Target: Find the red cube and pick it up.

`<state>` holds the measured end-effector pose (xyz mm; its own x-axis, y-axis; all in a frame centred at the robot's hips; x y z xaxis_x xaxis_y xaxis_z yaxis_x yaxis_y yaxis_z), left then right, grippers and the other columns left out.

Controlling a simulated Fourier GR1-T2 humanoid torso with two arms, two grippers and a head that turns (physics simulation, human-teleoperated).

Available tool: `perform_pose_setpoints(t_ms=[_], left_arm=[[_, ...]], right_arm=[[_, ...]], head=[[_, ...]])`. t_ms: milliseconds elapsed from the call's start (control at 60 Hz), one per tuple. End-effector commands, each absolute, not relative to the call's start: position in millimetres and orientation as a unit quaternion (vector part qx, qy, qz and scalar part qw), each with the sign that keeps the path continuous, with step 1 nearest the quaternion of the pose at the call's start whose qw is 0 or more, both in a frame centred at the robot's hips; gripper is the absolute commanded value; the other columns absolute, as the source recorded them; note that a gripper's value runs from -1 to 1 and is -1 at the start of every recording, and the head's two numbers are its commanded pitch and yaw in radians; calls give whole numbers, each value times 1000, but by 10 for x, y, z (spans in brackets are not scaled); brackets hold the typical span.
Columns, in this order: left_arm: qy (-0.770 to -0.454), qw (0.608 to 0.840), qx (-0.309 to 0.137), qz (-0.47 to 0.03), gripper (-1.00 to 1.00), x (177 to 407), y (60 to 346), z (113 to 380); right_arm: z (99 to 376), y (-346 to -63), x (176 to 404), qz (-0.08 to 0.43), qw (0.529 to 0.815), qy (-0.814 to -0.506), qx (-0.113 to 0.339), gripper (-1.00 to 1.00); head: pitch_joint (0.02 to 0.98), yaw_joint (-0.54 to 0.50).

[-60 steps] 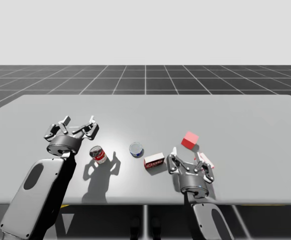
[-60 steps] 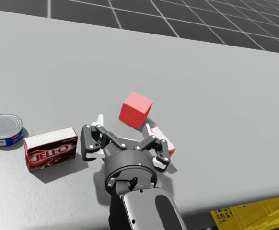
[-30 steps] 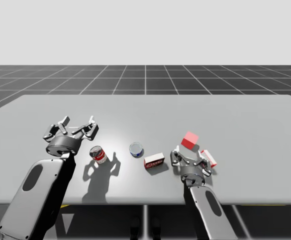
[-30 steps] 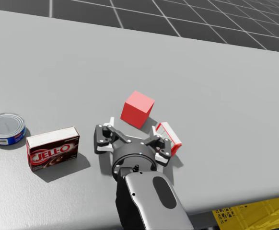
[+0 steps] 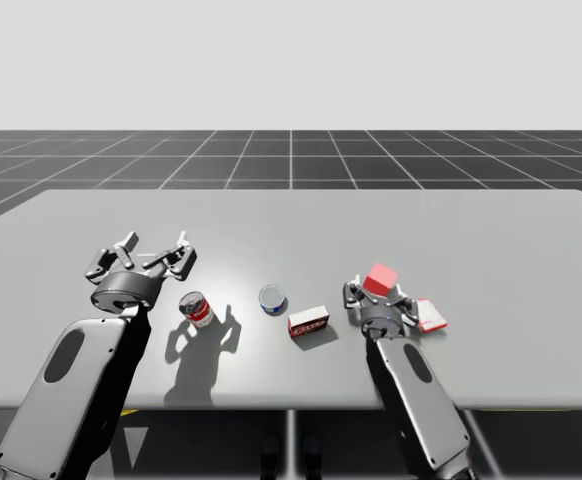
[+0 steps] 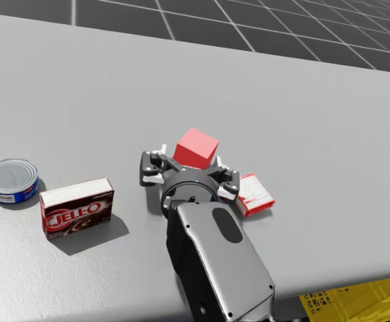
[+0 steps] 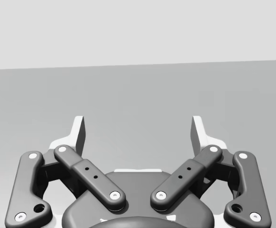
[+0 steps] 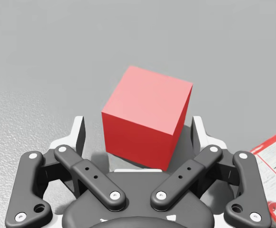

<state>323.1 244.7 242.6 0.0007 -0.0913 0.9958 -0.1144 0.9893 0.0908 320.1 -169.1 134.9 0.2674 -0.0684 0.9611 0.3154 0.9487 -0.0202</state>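
Reading left to right, all positions referenced to the cube (image 5: 379,279).

Far left of the cube, well apart from it: left gripper (image 5: 157,245), over the table (image 5: 491,240). The left wrist view shows its fingers spread wide, with table surface seen between them.

Left of the cube, near the left gripper: can (image 5: 197,309), red and white, upright.

Left of the cube, closer to it than the can: tin (image 5: 272,298), blue, low and round.

Left of the cube and nearer me: brown box (image 5: 309,321), close to the cube but not touching it.

At the cube: right gripper (image 5: 375,300), coming in from my side of it. In the right wrist view its fingers (image 8: 79,133) stand apart and the cube sits on the table between them, one vertical edge turned toward the palm. There is a clear gap at the finger away from the flat box (image 5: 431,315). The finger on the flat box's side is very close to the cube face. It may be touching, but I cannot tell. Not clamped.

Just right of the cube: flat box, red and white, lying flat beside the right gripper, apart from the cube.
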Motion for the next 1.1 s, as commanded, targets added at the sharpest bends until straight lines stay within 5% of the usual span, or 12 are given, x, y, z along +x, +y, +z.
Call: perform_pose_setpoints(t_ms=[17,400,417,450,467,500,717,1100], left_arm=[[-706,704,73,8,-1000,3230,2445,2427],[-706,704,73,8,-1000,3223,2446,2427],[-706,704,73,8,-1000,3224,2446,2427],[-707,704,74,8,-1000,3224,2445,2426],[-707,704,74,7,-1000,3224,2445,2426],[-707,704,74,7,-1000,3226,2445,2425],[-707,704,75,6,-1000,3229,2440,2421],[-706,704,76,5,-1000,3235,2431,2409]], right_arm=[[1352,-1708,3348,-122,790,-589,-115,-1000],[1253,-1806,3504,-131,812,-558,-112,-1000],[1248,-1817,3502,-132,812,-557,-110,-891],[1237,-1835,3496,-135,809,-561,-114,-296],[1232,-1839,3488,-137,807,-562,-116,625],[1230,-1849,3475,-138,808,-561,-113,1000],[1233,-1926,3365,-139,804,-566,-116,1000],[1212,-1942,3318,-137,801,-572,-114,1000]], head=[[803,-364],[797,-367],[797,-367],[796,-368],[796,-368],[795,-369],[777,-375],[510,-389]])
